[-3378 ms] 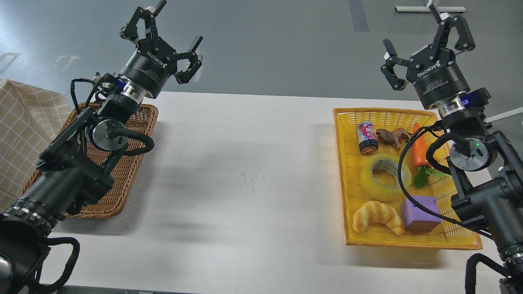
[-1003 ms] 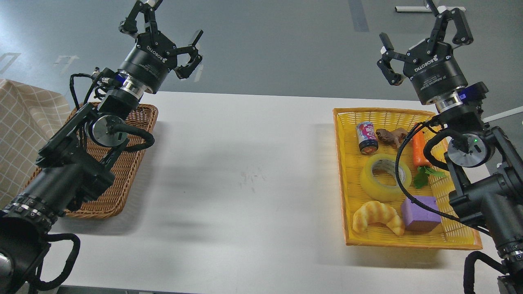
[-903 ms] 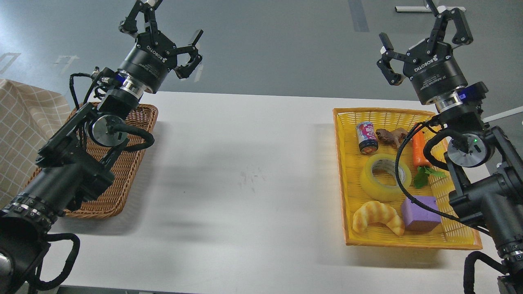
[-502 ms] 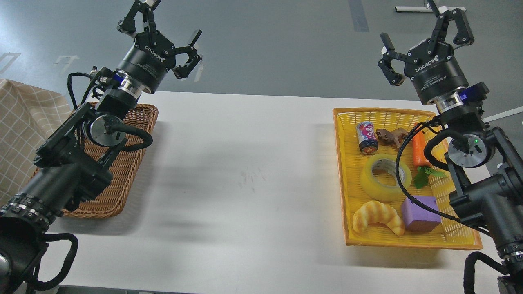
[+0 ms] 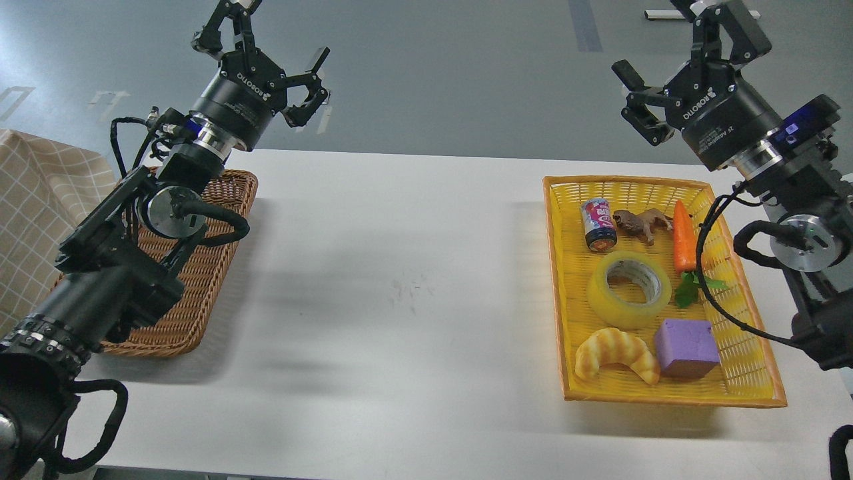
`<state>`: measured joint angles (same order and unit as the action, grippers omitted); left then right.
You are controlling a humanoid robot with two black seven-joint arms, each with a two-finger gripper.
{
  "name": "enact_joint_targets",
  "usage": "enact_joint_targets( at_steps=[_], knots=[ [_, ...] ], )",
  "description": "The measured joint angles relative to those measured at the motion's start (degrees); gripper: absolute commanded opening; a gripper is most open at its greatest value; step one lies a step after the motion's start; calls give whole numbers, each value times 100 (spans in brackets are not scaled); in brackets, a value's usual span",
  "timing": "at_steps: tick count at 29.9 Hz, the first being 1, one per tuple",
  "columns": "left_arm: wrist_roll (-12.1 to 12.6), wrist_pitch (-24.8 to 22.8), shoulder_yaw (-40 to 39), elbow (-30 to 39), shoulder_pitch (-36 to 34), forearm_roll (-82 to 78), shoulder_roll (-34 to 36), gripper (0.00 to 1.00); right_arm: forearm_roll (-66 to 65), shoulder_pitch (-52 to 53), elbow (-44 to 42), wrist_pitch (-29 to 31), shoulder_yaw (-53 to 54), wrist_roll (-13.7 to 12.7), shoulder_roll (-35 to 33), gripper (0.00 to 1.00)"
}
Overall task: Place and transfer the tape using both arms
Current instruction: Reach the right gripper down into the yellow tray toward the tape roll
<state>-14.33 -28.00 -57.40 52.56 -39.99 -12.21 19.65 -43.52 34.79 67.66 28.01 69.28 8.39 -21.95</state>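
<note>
The tape [image 5: 629,289], a translucent yellow roll with a grey-white core, lies flat in the middle of the yellow basket [image 5: 753,393] at the right of the white table. My right gripper [image 5: 680,50] is open and empty, held high beyond the basket's far edge, well above the tape. My left gripper [image 5: 263,53] is open and empty, raised above the far end of the brown wicker basket [image 5: 206,267] at the left.
In the yellow basket with the tape are a small can [image 5: 598,225], a brown toy animal [image 5: 641,222], a carrot [image 5: 684,230], a golden croissant [image 5: 616,353] and a purple block [image 5: 686,347]. A checked cloth [image 5: 40,207] lies at the far left.
</note>
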Motion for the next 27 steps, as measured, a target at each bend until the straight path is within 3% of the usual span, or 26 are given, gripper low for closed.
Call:
enact_joint_targets(
  at_steps=[8, 16, 24, 27],
  knots=[
    [-8, 0, -7, 0, -16, 0, -30, 98, -889, 179, 579, 1, -1314, -13, -1671, 100],
    [-10, 0, -9, 23, -73, -1, -24, 98, -1829, 627, 1022, 1, -2530, -6, -2829, 100],
    [-10, 0, -65, 62, -173, 6, 9, 98, -2970, 670, 1306, 1, -2897, -40, -3336, 100],
    [-10, 0, -78, 75, -188, 5, 25, 98, -3145, 629, 1375, 1, -2913, -166, -3383, 100]
  ],
)
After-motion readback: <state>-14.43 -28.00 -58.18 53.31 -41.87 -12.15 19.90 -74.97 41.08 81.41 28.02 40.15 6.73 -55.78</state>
